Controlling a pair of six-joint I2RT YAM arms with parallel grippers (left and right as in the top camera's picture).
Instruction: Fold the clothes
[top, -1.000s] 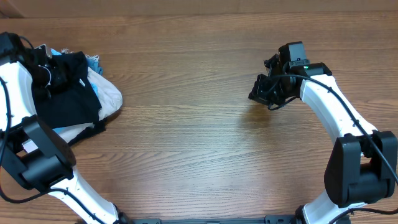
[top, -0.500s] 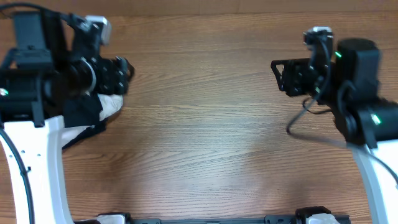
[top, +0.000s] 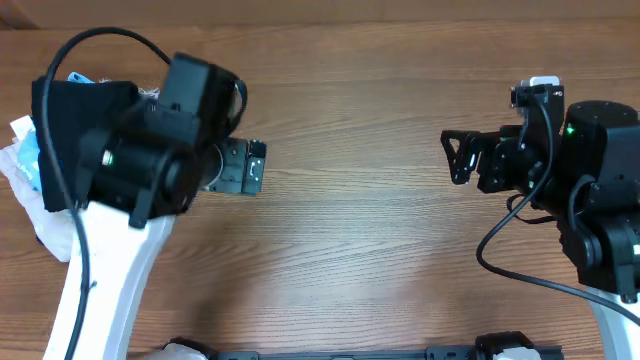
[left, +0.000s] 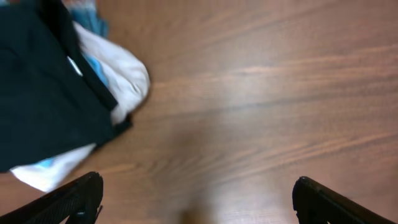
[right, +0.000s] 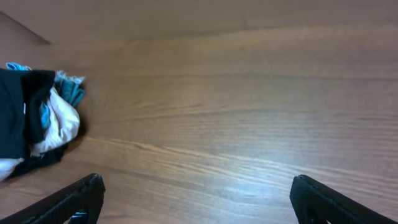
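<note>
The black shirt (top: 70, 120) lies crumpled on top of a heap at the table's far left. In the left wrist view the shirt (left: 43, 87) fills the upper left, with a small white label showing. The right wrist view catches the shirt (right: 12, 115) at its left edge. My left gripper (top: 248, 165) hangs high over bare wood to the right of the heap, open and empty, as the left wrist view (left: 199, 202) confirms. My right gripper (top: 458, 160) is raised at the right side, also open and empty (right: 199, 199), far from the shirt.
Under the shirt lie a pale garment (left: 124, 68) and a light blue garment (left: 93, 18), also seen as the pale garment (top: 30, 200) at the table's left edge. Bare wooden tabletop (top: 350, 230) stretches between the two arms.
Both grippers have opened wide. The left arm has lifted off the heap and swung right over bare wood. The right arm has risen and drawn back to the right.
</note>
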